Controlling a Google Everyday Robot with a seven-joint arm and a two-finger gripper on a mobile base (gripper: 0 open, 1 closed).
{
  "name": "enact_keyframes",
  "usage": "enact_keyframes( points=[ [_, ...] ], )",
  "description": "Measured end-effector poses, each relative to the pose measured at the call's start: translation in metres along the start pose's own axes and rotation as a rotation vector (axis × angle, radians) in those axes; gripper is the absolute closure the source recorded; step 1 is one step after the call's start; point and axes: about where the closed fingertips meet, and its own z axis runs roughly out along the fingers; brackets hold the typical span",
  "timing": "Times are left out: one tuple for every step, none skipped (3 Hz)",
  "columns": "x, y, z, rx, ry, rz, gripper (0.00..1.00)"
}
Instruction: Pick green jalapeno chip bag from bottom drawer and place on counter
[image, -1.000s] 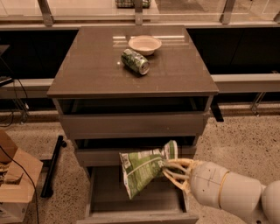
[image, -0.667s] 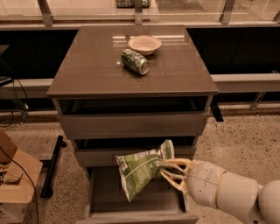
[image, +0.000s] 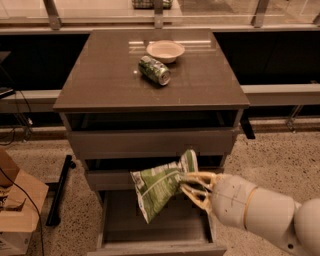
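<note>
Across the middle of the view stood the grey-brown three-drawer cabinet (image: 150, 143), its broad, glossy grey-brown counter (image: 100, 85) on top. Lowest drawer, the wide bottom drawer (image: 120, 227) with plain flat front, was pulled well out toward the camera. My rounded white arm (image: 255, 210) entered from lower right, reaching over that drawer's right side.

Crinkly green and white foil jalapeno chip bag (image: 157, 186): hung in the air above the bottom drawer, in front of the middle drawer's face, tilted, lower end pointing down-left. Not touching drawer or counter.

My cream two-finger gripper (image: 184, 184): clenched on the bag's upper right end, fingers (image: 200, 176) pinching the foil.

On the counter, toward the back: green soda can (image: 154, 70) lying on its side, with a shallow cream bowl (image: 165, 50) just behind it.
</note>
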Motion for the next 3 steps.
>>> enact_keyframes(
  points=[
    [-0.034, -0.032, 0.006, 0.007, -0.026, -0.107, 1.00],
    [-0.073, -0.068, 0.015, 0.014, -0.052, -0.217, 1.00],
    [-0.118, -0.125, 0.033, 0.019, -0.088, -0.313, 1.00]
  ],
)
